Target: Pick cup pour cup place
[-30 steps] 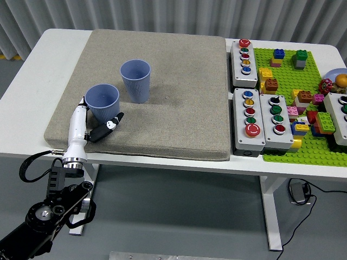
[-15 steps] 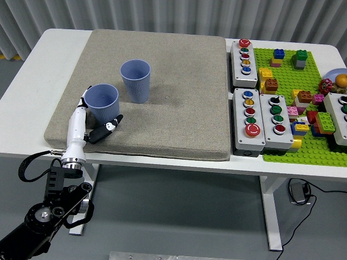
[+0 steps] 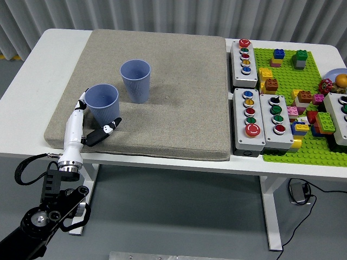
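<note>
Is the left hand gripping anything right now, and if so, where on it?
The left hand sits at the near blue ribbed cup, fingers by its left side, thumb near its base. It is not gripping the cup.

A grey mat (image 3: pixel 173 103) is spread over the white table (image 3: pixel 32 76). Right of it, three button boxes (image 3: pixel 243 56) (image 3: pixel 249 120) (image 3: pixel 276 114) are set beside a green baseplate (image 3: pixel 303 149) strewn with coloured bricks (image 3: pixel 300 57).

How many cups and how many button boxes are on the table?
Cups: 2, near cup and far cup
Button boxes: 4, at and
Total: 6
</note>
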You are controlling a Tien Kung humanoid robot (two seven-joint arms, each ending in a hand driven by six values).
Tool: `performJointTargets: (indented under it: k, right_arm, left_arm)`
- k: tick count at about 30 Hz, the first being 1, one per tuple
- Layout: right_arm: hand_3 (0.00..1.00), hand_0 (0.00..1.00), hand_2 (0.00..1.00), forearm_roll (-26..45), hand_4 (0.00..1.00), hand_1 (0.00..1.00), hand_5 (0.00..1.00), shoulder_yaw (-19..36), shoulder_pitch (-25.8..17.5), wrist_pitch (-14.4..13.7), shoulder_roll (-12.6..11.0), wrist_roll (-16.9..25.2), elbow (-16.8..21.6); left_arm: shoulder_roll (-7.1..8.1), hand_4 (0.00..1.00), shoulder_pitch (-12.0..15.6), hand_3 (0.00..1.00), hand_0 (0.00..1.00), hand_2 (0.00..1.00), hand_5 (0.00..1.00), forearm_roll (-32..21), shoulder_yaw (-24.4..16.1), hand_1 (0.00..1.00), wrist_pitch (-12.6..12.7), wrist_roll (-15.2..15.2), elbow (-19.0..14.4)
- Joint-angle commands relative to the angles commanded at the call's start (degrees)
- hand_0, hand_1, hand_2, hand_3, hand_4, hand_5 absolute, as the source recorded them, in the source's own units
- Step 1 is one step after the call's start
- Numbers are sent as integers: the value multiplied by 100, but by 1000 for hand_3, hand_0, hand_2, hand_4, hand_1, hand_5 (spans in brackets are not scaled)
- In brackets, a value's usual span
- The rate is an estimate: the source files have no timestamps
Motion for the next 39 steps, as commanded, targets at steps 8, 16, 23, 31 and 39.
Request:
performJointTargets:
  k: [8, 16, 23, 31, 39]
  right_arm:
    - [539, 671, 486, -20, 2, 549, 309, 21, 18, 24, -13, 7, -8]
    - [539, 671, 486, -30, 2, 548, 310, 33, 43, 26, -22, 8, -8]
    - [539, 671, 486, -32, 2, 548, 310, 34, 46, 20, -18, 3, -8]
    - [539, 671, 486, -96, 2, 548, 310, 78, 65, 23, -18, -12, -4]
    - [539, 671, 487, -75, 2, 547, 309, 76, 73, 14, -31, 4, -7]
  left_arm:
    - [250, 998, 232, 998, 858, 998, 474, -26, -33, 905, 0, 76, -487]
    - [386, 998, 516, 998, 859, 998, 495, 251, -133, 909, 0, 238, -919]
    - [455, 998, 588, 998, 860, 998, 509, 411, -261, 910, 0, 298, -1009]
    - [592, 998, 664, 998, 859, 998, 514, 473, -402, 910, 0, 249, -1422]
    - [815, 998, 737, 998, 853, 998, 540, 560, -767, 886, 0, 282, -2243]
